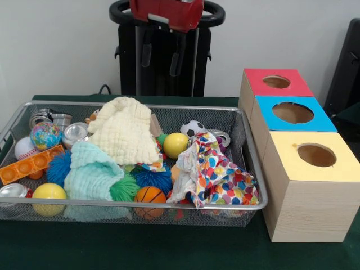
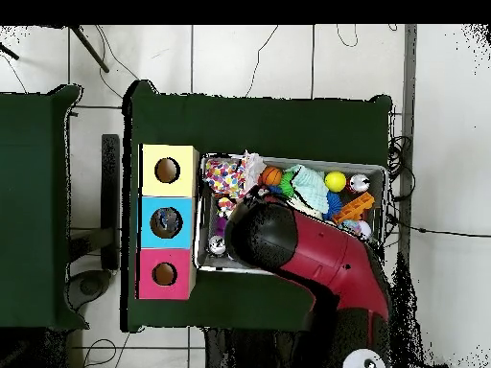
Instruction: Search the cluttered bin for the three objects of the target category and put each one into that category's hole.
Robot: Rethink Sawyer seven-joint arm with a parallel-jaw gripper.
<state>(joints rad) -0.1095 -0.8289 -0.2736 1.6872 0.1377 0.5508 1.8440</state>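
The silver wire-mesh bin [image 1: 169, 105] stands on the green table, full of clutter; it also shows in the overhead view [image 2: 382, 172]. No blue and white crinkly packet shows in either view. My gripper [image 1: 163, 63] hangs from the red arm above the bin's far edge, open and empty, its two black fingers [image 1: 146, 54] apart. In the overhead view the red arm [image 2: 288, 244] covers the bin's far half and hides the gripper. Three boxes with round holes stand beside the bin: red [image 1: 256, 81], blue [image 1: 267, 115] and yellow [image 1: 284, 154].
In the bin lie a cream cloth [image 1: 126, 132], a mint cloth [image 1: 90, 171], a colourful patterned cloth [image 1: 219, 174], metal cans [image 1: 75, 134], blue spiky balls [image 1: 57, 167], a yellow ball [image 1: 175, 144], a basketball [image 1: 149, 195], a globe ball [image 1: 45, 135] and an orange tray [image 1: 31, 164].
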